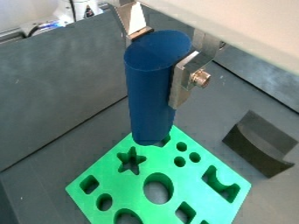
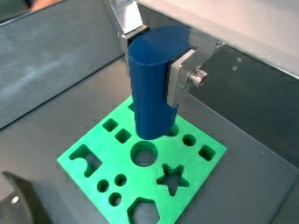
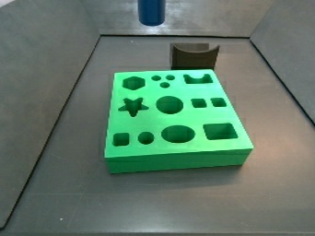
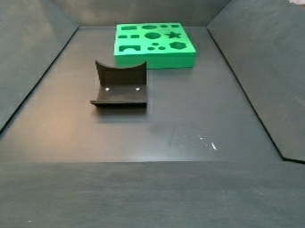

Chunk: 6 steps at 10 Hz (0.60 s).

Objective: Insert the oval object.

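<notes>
My gripper (image 1: 162,57) is shut on the oval object (image 1: 156,87), a tall smooth blue peg held upright between the silver fingers (image 1: 184,80). Both wrist views show the grip (image 2: 156,54) on the upper part of the peg (image 2: 156,83). The peg hangs well above the green block (image 1: 87,185), which has several shaped holes; its lower end lines up with the block's edge area near small round holes (image 2: 117,157). In a side view only the peg's lower end (image 3: 149,11) shows, high above the far side of the block (image 3: 172,159). The gripper is out of the other side view.
The dark grey curved fixture (image 3: 193,53) stands on the floor just beyond the block; it also shows in a side view (image 4: 119,85) and a wrist view (image 1: 260,140). Grey walls enclose the dark floor (image 4: 179,134). The green block (image 4: 155,59) sits at the far end.
</notes>
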### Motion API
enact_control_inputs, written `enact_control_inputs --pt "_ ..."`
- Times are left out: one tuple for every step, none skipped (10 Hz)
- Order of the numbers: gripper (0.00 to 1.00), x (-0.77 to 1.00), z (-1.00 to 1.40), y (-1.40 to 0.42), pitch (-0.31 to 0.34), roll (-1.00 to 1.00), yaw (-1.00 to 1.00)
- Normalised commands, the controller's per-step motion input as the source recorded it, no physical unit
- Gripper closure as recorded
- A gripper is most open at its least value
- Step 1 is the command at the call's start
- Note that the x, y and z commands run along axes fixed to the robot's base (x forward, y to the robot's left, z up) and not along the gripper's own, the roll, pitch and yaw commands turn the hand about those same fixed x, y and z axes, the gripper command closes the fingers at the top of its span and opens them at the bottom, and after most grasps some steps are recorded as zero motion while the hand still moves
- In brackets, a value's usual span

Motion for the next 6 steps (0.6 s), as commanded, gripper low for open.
enact_control_inputs --pt "1.0 0.3 -0.79 -0.32 -0.13 0.0 -0.51" --pt "1.0 0.27 -0.81 -0.32 -0.139 0.0 -0.53" --pt "1.0 0.23 -0.81 -0.34 -0.151 0.0 -0.55" --pt "1.0 0.24 -0.83 -0.35 -0.153 0.0 -0.54" --pt "1.0 0.23 -0.83 -0.35 -0.154 0.0 -0.55" --pt "1.0 0.22 -0.82 -0.35 -0.153 0.0 -0.55"
